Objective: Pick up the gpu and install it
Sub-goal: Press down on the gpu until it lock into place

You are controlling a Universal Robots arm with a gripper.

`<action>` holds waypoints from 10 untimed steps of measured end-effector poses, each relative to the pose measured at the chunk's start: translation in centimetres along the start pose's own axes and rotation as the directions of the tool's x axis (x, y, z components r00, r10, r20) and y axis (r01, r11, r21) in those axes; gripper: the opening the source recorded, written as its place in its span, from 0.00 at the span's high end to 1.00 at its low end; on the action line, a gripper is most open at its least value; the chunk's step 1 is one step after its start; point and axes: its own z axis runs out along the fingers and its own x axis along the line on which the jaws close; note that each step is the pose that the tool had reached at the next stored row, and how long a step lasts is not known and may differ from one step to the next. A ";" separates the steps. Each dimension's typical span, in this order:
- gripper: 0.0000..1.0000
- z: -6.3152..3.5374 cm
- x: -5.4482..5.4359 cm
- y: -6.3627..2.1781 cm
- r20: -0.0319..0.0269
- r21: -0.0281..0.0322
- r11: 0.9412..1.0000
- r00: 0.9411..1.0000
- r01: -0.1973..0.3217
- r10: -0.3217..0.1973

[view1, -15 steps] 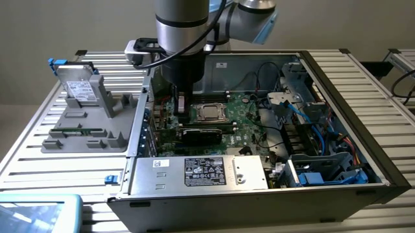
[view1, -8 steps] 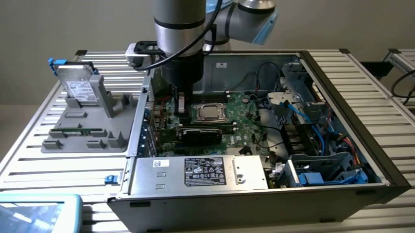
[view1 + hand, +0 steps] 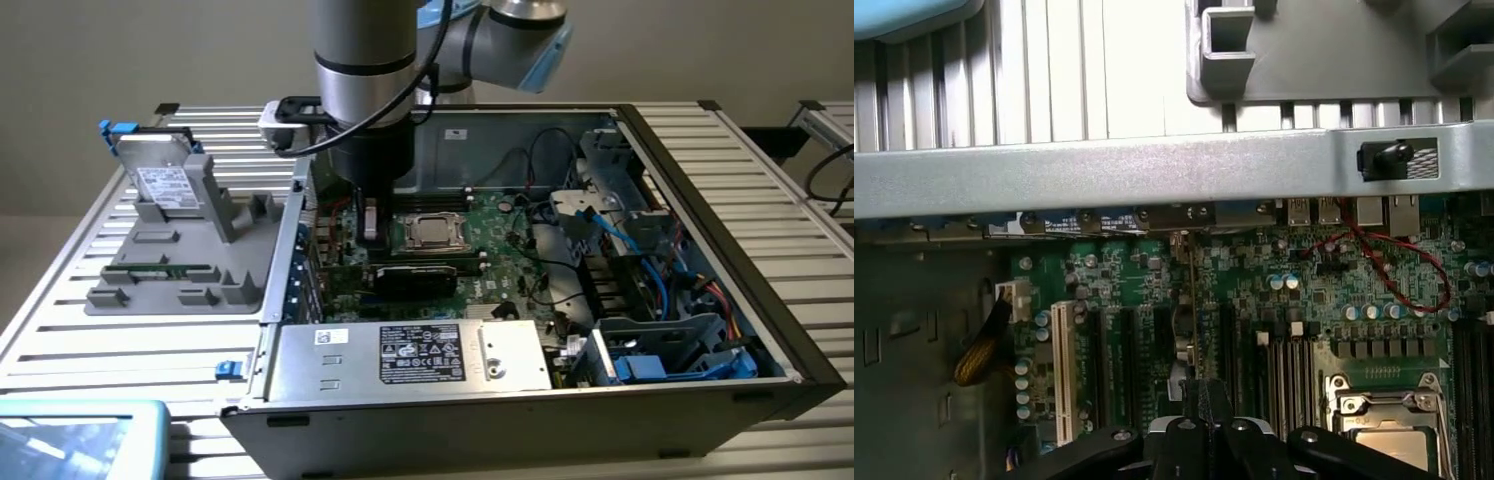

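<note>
My gripper (image 3: 374, 236) reaches down inside the open computer case (image 3: 747, 250), over the motherboard's expansion slots near the rear wall. In the wrist view its fingers (image 3: 1226, 432) are shut on nothing. The card shows edge-on as a thin upright board running toward the case's rear wall (image 3: 1154, 170), in line with the slots. In the exterior view the gpu's black cooler block (image 3: 420, 273) lies just below the gripper, low on the green motherboard (image 3: 501, 250).
The CPU socket (image 3: 434, 232) sits beside the gripper. A grey power supply (image 3: 400, 355) fills the case's front, with a drive cage and blue cables (image 3: 654, 340) at the exterior view's right. Left of the case, a grey fixture (image 3: 174, 260) holds a hard drive (image 3: 167, 185) and a memory stick (image 3: 160, 270).
</note>
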 end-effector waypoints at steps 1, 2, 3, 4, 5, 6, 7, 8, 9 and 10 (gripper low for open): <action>0.88 0.20 0.0 0.01 0.000 0.000 1.000 1.000 0.000 0.000; 0.88 0.37 0.0 0.01 0.000 0.000 1.000 1.000 0.000 0.000; 0.88 0.55 0.0 0.01 0.000 0.000 1.000 1.000 0.000 0.000; 0.88 0.69 0.0 0.03 -0.001 0.000 1.000 1.000 0.000 0.000; 0.88 0.80 0.0 0.03 -0.001 0.000 1.000 1.000 0.000 0.000; 0.88 0.93 0.0 0.03 -0.002 0.000 1.000 1.000 0.000 0.000; 0.88 1.09 0.0 0.05 -0.003 0.001 1.000 1.000 0.000 0.000; 0.88 1.26 0.0 0.06 -0.003 0.001 1.000 1.000 0.000 0.000; 0.88 1.40 0.0 0.07 -0.004 0.000 1.000 1.000 0.000 0.000; 0.88 1.55 0.0 0.06 -0.005 0.000 1.000 1.000 0.000 0.000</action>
